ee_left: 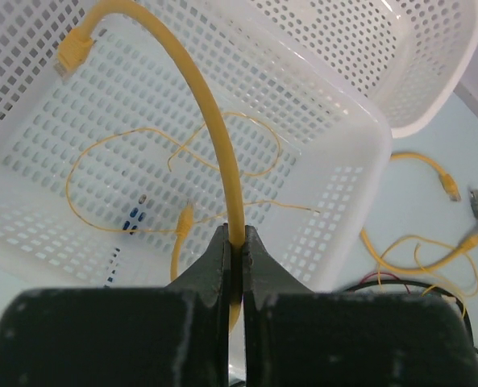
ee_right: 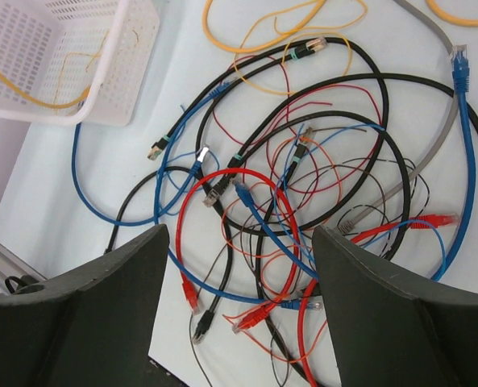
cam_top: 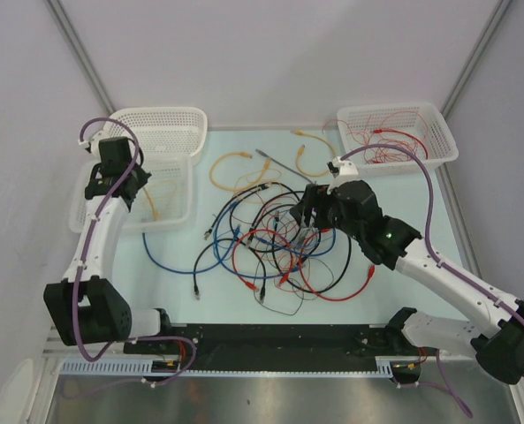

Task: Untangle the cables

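Red, black and blue strands lie heaped mid-frame. That's the tangle [cam_top: 275,243], on the pale table [cam_top: 182,300] just beyond the arm bases. The right gripper [ee_right: 239,242] hangs over it, jaws spread wide with nothing between them, and it looks to me like it's picking a strand.

From its own camera, a red loop [ee_right: 243,171] sits on top at centre. A black cable [ee_right: 384,89] circles the lot, and a blue cable [ee_right: 467,145] runs down the right side. The red loop seems the easy pick, but thin reddish wires cross it, so a straight lift may drag neighbours along.

Over at the left of the frame, the left gripper [ee_left: 234,242] is clamped tight on a yellow cable [ee_left: 214,137]. The cable arches up out of the fingers, its plug in the air at upper left. It's held right above the near basket [ee_left: 343,210], where thin yellow wires [ee_left: 287,205] already lie. That looks like sorting by colour, I'd say, and this one is due to drop in.

Further back, loose yellow cables [cam_top: 231,166] and a grey cable [cam_top: 275,159] lie apart from the heap. Beyond those are a second basket [cam_top: 160,110] at upper left and a right-hand basket [cam_top: 445,132] at upper right holding red wires [cam_top: 390,141].
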`<action>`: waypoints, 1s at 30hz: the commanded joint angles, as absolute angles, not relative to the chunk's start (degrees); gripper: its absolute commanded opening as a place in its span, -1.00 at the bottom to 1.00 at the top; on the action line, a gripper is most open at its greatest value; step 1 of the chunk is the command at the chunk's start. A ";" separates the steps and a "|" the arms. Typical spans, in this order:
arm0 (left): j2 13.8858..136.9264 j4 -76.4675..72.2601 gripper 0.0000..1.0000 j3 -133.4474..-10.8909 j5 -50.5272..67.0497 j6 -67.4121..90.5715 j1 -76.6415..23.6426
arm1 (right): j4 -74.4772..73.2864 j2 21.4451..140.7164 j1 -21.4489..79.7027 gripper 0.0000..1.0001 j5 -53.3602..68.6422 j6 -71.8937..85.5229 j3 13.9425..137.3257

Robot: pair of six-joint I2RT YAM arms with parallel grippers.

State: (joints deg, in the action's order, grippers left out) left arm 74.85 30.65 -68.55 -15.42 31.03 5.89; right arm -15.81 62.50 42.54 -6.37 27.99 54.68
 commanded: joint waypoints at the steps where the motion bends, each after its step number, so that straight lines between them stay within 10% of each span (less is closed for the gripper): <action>1: 76.19 24.61 -0.83 -68.91 -17.49 33.31 7.47 | -15.91 61.08 42.89 0.53 -6.15 26.46 55.55; 22: 64.11 22.86 0.99 -64.60 -10.55 37.17 11.69 | -14.15 61.26 42.54 0.54 -4.92 25.84 55.55; 30: 57.57 23.46 0.99 -65.47 -12.98 34.02 7.56 | -12.48 60.65 42.54 0.54 -4.04 26.72 55.63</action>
